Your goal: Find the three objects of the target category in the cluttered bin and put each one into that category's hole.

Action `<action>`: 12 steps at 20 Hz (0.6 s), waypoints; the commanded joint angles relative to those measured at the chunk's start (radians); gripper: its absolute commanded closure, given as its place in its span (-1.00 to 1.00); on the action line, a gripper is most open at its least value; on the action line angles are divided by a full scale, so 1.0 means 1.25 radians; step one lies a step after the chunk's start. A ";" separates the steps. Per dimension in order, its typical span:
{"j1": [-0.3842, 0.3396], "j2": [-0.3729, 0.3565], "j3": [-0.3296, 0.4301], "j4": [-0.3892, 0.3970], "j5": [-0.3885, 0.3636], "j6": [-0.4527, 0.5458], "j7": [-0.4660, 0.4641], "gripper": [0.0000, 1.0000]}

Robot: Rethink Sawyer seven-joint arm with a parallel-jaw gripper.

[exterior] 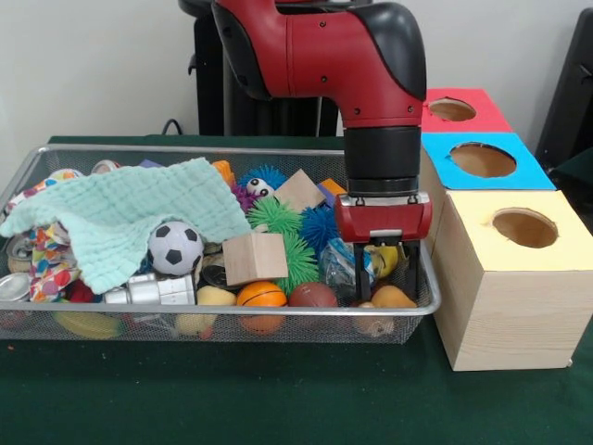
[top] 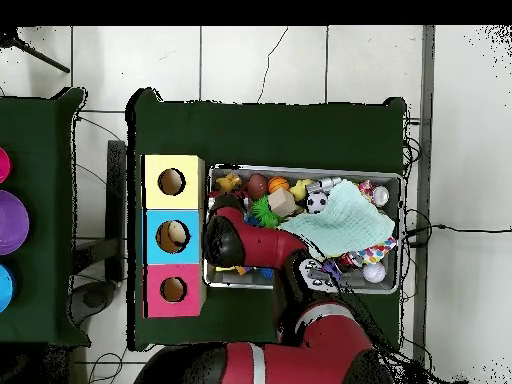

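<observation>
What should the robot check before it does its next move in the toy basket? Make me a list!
1. Gripper down inside the wire bin, at the end nearest the boxes: ok.
2. Fingers open or shut, holding a toy or not: cannot tell.
3. Holes in the yellow box, blue box and red box uncovered: ok.
4. Something already inside the blue box's hole, seen from overhead: ok, but what it is, cannot tell.
5. Green cloth hides toys at the other end: not ok.

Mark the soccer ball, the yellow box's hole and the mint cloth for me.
soccer ball (exterior: 175, 247): front view, middle of its white face.
yellow box's hole (exterior: 524, 227): front view, inside the opening.
mint cloth (exterior: 130, 215): front view, centre of the draped fabric.
</observation>
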 commanded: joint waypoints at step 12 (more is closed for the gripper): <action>0.073 0.063 -0.009 -0.038 0.033 0.038 0.136 1.00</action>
